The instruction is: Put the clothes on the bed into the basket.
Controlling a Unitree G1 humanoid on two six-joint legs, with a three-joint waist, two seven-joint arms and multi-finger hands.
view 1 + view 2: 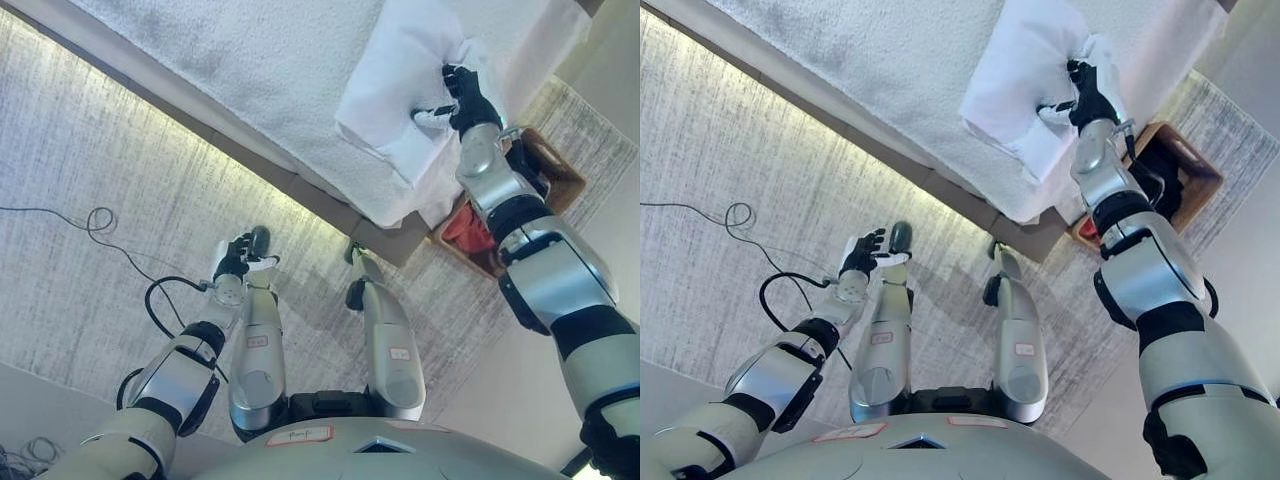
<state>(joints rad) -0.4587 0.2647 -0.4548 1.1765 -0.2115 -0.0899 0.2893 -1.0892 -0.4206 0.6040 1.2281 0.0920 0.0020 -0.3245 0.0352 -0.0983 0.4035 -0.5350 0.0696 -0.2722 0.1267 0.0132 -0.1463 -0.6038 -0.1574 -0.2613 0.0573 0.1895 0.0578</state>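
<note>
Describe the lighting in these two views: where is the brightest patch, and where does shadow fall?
Left eye view: the white garment in the right hand is the brightest, almost washed out; a lit strip runs along the bed edge on the carpet. Right eye view: the basket sits in shade; the left hand hangs over evenly lit carpet.

Silver-grey arms point(545, 270), black-banded joints
Hands were dark (some tips white): left hand point(236, 260) at seven o'clock, right hand point(468, 98) at one.
</note>
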